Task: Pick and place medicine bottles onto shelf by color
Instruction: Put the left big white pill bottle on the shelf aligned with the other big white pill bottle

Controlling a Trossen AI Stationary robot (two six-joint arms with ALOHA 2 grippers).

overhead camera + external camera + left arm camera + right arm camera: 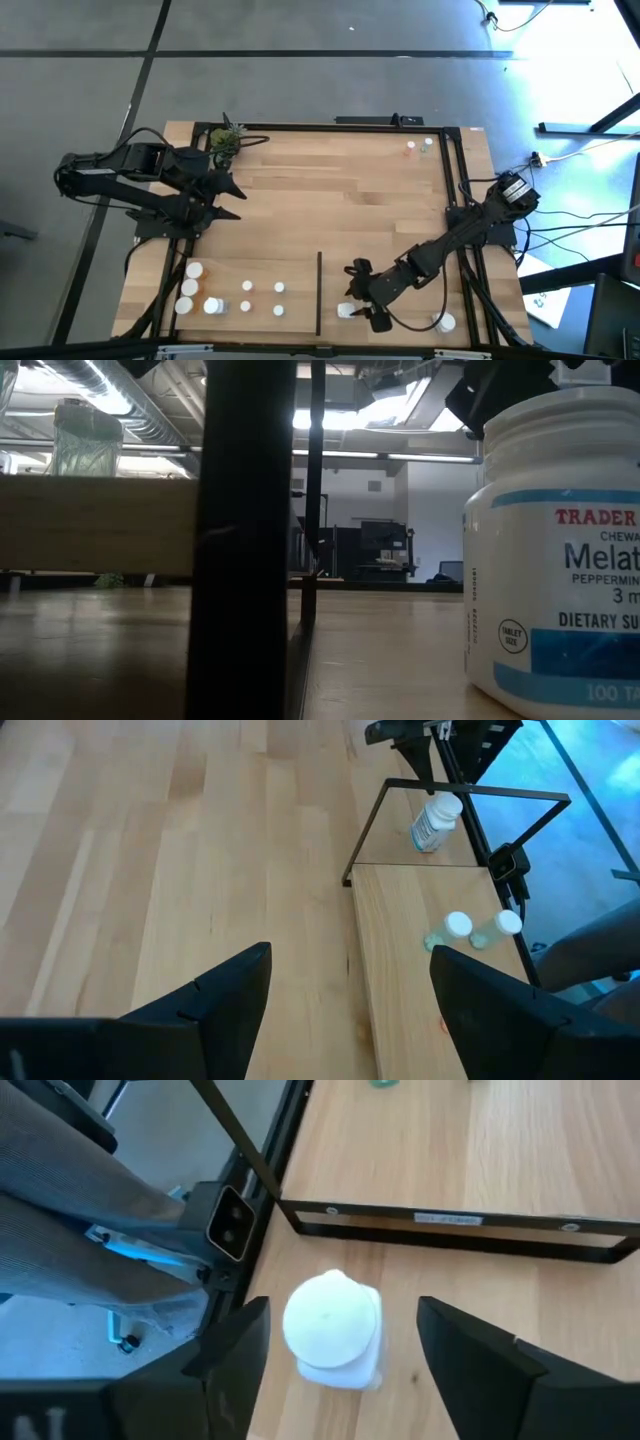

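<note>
Pick-up or placement step, by my judgement: right gripper [362, 305] low at lower centre of high view, just right of divider strip [319, 290], fingers spread wide either side of white bottle [332, 1325], not clamping it. Bottle stands upright on table top beside shelf [340, 190], white cap, white body; low view shows it with blue label band, filling right of frame. Cannot tell release from approach. Next move, whether closing on bottle or straight lift clear of cap, calls for no sideways nudge. Left gripper [228, 198] waits at upper left, fingers apart, empty.
</note>
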